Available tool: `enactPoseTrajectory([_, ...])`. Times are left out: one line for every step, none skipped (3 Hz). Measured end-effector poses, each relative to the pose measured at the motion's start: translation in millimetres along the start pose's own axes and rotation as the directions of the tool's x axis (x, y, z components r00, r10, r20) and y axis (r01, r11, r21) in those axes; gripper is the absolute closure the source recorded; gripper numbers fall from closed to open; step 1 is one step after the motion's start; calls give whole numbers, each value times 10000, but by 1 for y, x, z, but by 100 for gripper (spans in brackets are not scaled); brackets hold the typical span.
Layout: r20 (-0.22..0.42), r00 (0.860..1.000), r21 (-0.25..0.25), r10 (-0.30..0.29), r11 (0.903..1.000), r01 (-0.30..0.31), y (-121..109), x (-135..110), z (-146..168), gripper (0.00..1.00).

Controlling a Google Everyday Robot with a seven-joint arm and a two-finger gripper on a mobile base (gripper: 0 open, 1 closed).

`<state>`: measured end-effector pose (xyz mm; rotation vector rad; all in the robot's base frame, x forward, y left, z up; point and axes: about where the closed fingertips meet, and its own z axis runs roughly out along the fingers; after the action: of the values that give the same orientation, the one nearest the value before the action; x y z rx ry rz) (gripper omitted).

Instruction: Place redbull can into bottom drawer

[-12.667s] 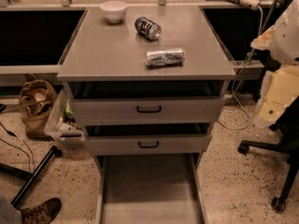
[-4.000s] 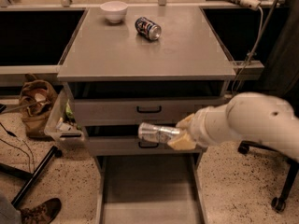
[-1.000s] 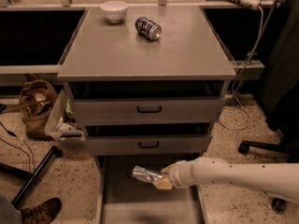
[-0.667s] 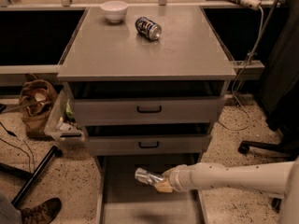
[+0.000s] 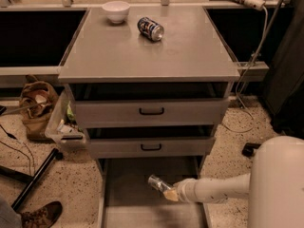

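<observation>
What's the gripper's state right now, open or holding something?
Gripper: closed on the redbull can, over the open bottom drawer.

Grey cabinet (image 5: 142,56) stands on speckled floor (image 5: 71,186).

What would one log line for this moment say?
pincer: shut on redbull can | where: low over open bottom drawer | countertop: blue can, white bowl

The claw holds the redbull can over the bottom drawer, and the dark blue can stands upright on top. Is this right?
No: the camera view shows the dark blue can lying on its side on the cabinet top. The claw holds the redbull can over the bottom drawer.
</observation>
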<state>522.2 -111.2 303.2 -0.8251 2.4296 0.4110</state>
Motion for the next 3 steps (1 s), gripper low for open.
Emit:
enactPoseTrajectory([-128,9950,-313,992,9945,-996,-5,25,23,100])
enactPoseTrajectory([-389,9888,-1045,1438,9836,-1472,3,38,40,100])
enactPoseTrajectory([-383,9889,-1039,1436,9837,-1469,3,38,40,100])
